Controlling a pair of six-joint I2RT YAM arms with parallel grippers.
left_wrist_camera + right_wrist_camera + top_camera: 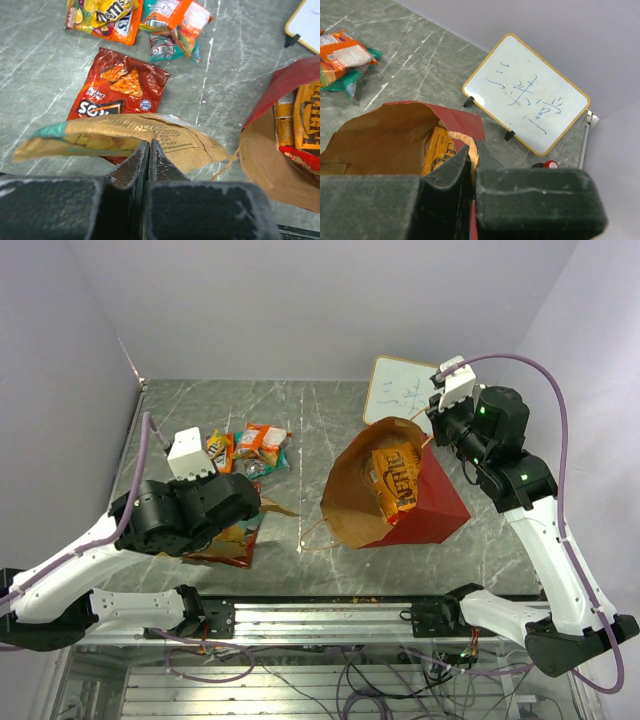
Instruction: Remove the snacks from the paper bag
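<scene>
Black-fingered, the left gripper point(149, 146) is clamped tight on the edge of the tan-brown chip bag point(125, 132), elbow bent, wrist high over a red Doritos bag point(120, 90) on the bench point(40, 75). The right gripper point(471, 150), its arm stretched forward, pinches a handle of the paper bag point(380, 135); an orange packet point(436, 149) lies inside.

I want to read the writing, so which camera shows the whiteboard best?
The right wrist view: the whiteboard sits whole and large there, its blue scribbles clear. The top view shows it small at the far edge, partly behind the right arm. The left wrist view catches only one corner.
</scene>
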